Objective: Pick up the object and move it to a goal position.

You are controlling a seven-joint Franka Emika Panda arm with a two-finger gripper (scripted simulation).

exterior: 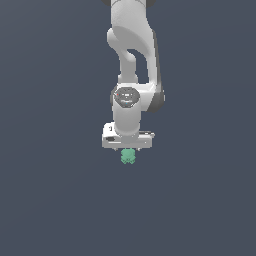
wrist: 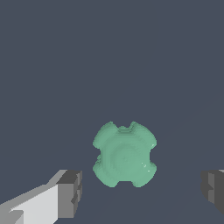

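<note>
Hovers over the small mint-green knobbly rounded object [wrist: 124,155] with white gripper [wrist: 142,192] spread wide, fingers [wrist: 70,192] apart from it.

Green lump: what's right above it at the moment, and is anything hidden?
The open hand sits directly above the green lump; in the wrist view its fingers stand apart on either side. The exterior view doesn't hide the lump's top.

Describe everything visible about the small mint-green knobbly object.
The small mint-green knobbly object is roughly rounded with four bulging lobes at its corners, notches between them and a faint ringed centre. It looks matte and moulded. In the wrist view it lies in the gap between the open white gripper and its dark fingertips, neither touching it.
</note>
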